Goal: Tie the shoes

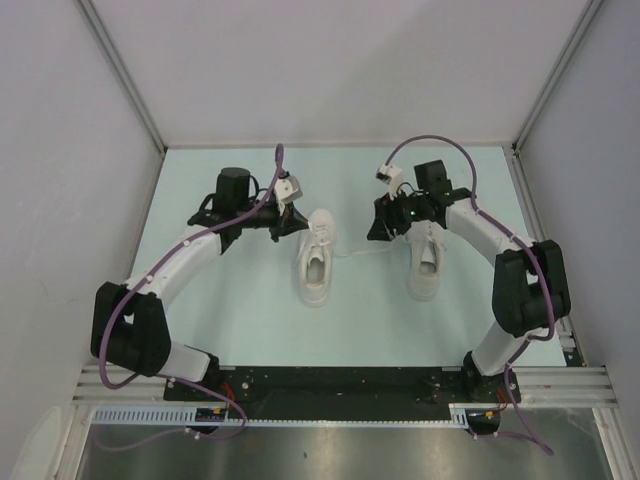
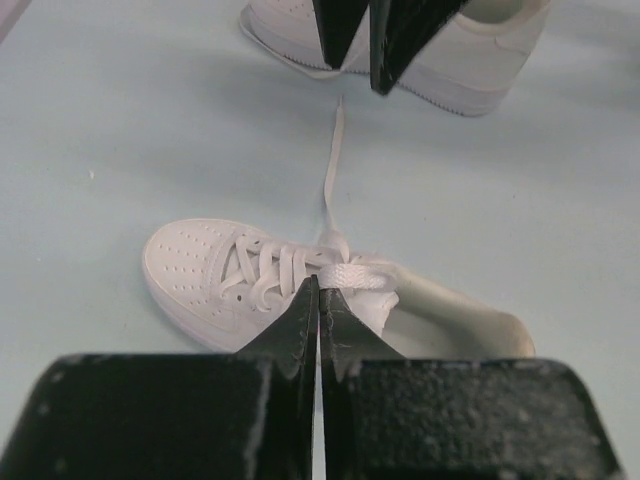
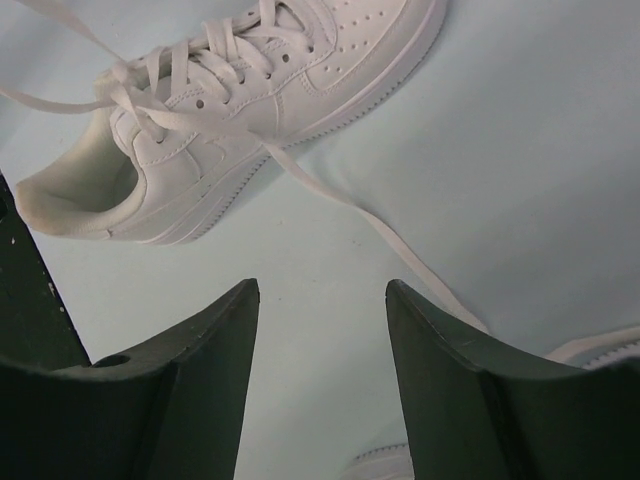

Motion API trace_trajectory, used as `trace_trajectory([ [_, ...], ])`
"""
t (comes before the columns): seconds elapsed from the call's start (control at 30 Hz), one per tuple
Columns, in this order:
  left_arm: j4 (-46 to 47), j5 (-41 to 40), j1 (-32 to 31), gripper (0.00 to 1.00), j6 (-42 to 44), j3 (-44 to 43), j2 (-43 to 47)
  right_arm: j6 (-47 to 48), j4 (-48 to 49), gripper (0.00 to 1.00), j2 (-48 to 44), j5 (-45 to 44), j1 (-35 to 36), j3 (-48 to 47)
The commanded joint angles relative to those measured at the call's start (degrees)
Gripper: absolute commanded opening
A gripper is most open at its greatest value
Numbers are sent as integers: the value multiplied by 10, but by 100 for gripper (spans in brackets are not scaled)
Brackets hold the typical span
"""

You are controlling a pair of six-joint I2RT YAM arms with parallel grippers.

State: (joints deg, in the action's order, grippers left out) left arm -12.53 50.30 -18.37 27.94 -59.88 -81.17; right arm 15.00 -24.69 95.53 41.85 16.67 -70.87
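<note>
Two white sneakers stand side by side on the table, toes away from the arm bases: the left shoe [image 1: 316, 258] and the right shoe [image 1: 425, 262]. My left gripper [image 1: 296, 224] is at the left shoe's toe end. In the left wrist view it [image 2: 320, 287] is shut over the shoe [image 2: 230, 275], with a white lace [image 2: 358, 276] pinched at its tips. A loose lace [image 2: 332, 165] runs across the table toward the right shoe [image 2: 460, 70]. My right gripper [image 1: 384, 224] is open and empty [image 3: 322, 290], above the table between the shoes, near that lace [image 3: 385, 232] and the left shoe [image 3: 230, 110].
The pale table [image 1: 240, 330] is boxed in by white walls on three sides, with metal frame posts [image 1: 120, 70] at the back corners. The arm bases sit on a black rail [image 1: 340, 385] at the near edge.
</note>
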Motion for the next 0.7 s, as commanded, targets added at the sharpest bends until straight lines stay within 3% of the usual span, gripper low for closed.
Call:
trace_trajectory([
  [0.0, 95, 26, -3, 0, -99, 13, -7, -4, 17, 58, 26, -6, 29, -13],
  [0.3, 94, 23, -3, 0, -102, 21, -7, 56, 4, 55, 66, -141, 80, -24],
  [0.67, 96, 25, -3, 0, -98, 19, -12, 147, -82, 65, 156, -242, 94, -95],
])
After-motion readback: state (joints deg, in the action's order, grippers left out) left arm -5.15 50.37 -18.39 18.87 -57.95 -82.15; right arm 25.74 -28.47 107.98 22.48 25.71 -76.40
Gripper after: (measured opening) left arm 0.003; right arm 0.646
